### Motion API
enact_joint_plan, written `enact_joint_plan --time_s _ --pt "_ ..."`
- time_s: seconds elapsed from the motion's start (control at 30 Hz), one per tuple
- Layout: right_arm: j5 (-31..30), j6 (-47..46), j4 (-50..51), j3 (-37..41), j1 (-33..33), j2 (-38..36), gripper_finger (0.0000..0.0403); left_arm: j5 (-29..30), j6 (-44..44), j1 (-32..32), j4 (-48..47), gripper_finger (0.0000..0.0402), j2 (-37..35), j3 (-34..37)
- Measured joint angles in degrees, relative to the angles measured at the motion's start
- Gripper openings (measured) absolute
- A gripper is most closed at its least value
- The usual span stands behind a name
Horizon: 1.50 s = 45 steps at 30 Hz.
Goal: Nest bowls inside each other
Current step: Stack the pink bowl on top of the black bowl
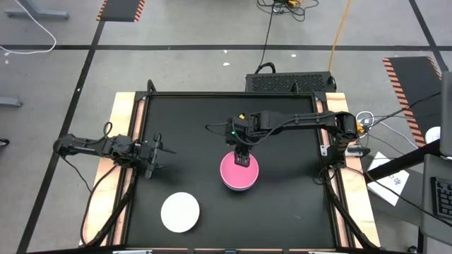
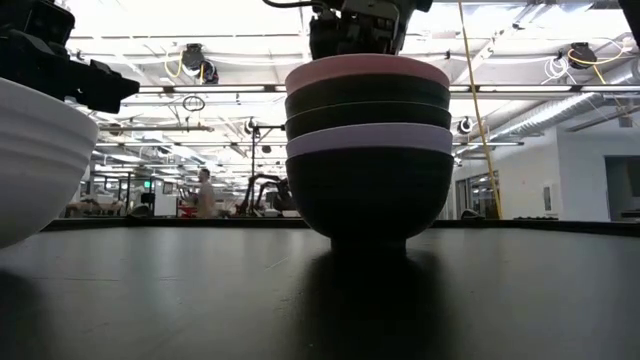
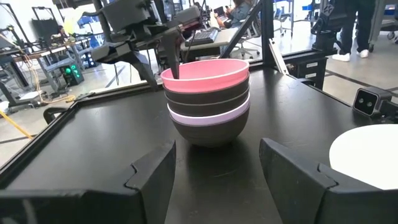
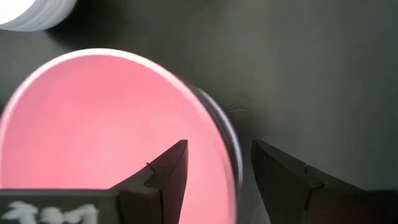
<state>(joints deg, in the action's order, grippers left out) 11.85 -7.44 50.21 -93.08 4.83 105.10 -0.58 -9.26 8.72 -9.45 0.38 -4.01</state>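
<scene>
Pink bowl (image 1: 239, 171) topping the stack (image 3: 207, 99), right gripper (image 1: 242, 159) straddling its rim, fingers apart. White bowl (image 1: 180, 212) alone; left gripper (image 1: 157, 156) waiting nearby, fingers wide.

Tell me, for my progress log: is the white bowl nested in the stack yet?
No. The white bowl sits apart from the pink-topped stack.

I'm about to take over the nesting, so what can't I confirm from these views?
- The stack: insides of the bowls under the round pink bowl are hidden in every view.
- Round white bowl: cut off by the frame edge in the low and both wrist views.
- Right gripper: in the low view, fingertips hidden behind the pink rim.
- Left gripper: waits at the table's left edge.
</scene>
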Motion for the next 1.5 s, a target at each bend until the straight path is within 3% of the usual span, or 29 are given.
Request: enact_joint_plan --time_s 0.6,0.73,1.17,1.5 --pt "0.47 -1.94 2.62 0.09 0.1 0.0 0.0169 -0.98 0.81 0.01 0.0 0.0234 0.0 0.02" --pt "0.52 -3.32 1.47 3.03 0.22 0.0 0.0169 -1.01 0.81 0.0 0.02 0.0234 0.01 0.02" --pt "4.85 -3.48 -1.54 5.95 1.24 0.0 0.0169 -1.05 0.83 0.01 0.04 0.0234 0.0 0.02" --pt "4.93 -5.03 0.07 5.95 1.48 1.78 0.0169 -1.41 0.85 0.0 0.07 0.0234 0.0 0.02"
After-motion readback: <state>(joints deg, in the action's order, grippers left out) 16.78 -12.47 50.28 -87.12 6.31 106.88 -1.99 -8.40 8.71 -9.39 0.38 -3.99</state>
